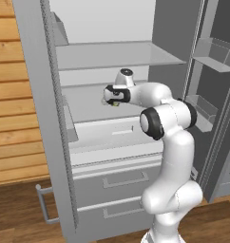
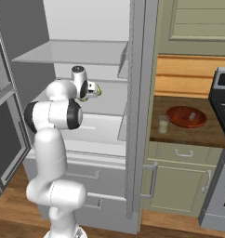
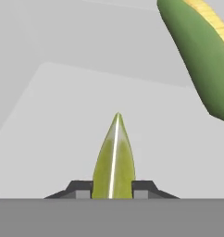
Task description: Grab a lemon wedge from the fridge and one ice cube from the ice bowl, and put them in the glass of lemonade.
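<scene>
From the hand view I see my gripper narrowed onto the lemon wedge, one dark fingertip pressed at each side of it and its pointed tip standing up between them. Just beyond the wedge, a green ear of corn with a strip of yellow kernels lies on the same pale shelf. From the right base view, the gripper reaches into the fridge, doors open, at the middle shelf. Right of the fridge on the wooden counter stands the glass of lemonade, with the ice bowl just beside it, farther from the fridge.
</scene>
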